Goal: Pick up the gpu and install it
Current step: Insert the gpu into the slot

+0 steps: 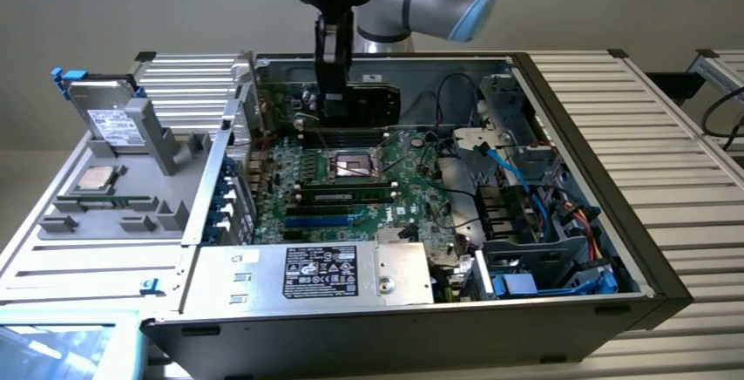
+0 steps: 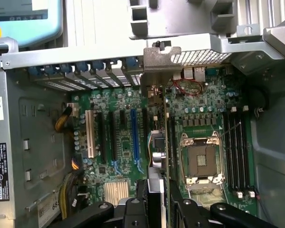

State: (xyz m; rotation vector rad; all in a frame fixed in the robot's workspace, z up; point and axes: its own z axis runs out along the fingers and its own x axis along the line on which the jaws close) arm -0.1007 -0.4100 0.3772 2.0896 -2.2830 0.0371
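Gripping the gpu edge-on, hand clamped around it, over motherboard

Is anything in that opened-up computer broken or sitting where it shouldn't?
Nothing looks broken or spilled. Two things stand out: the processor socket sits bare, with no cooler on it, and a hard drive leans outside the case on a grey tray. The gripper holds the gpu edge-on over the slots.

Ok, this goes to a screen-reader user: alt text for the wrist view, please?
The gripper holds the gpu edge-on over the green motherboard in an open computer case, its silver bracket at the rear slot openings. An empty CPU socket sits beside it.
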